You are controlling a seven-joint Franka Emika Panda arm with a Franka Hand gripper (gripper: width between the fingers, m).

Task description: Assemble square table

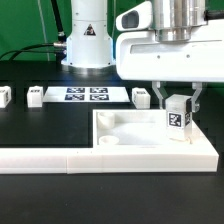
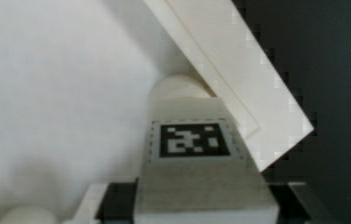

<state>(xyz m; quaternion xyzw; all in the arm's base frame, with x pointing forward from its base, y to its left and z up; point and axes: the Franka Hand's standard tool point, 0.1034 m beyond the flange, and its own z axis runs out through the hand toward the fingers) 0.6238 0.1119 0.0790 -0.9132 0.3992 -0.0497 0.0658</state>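
Upright, one leg (image 1: 177, 120) stands at the tabletop's (image 1: 135, 135) corner on the exterior view's right, clamped between the gripper's (image 1: 177, 108) half-closed fingers, probably so that it can seat straight into a corner hole. It is a small white block with a black-and-white tag facing out. The tabletop is a white square tray with a raised rim. It lies snug against the barrier (image 1: 40, 156), which likely keeps it from sliding. Three loose legs (image 1: 36, 96) wait on the dark desk (image 1: 40, 125) beside the marker board (image 1: 85, 95).

A black worktop (image 1: 40, 125) carried a flat white marker board (image 1: 85, 95) toward the back. A long white barrier (image 1: 35, 156) lay along the front, well apart from the board.
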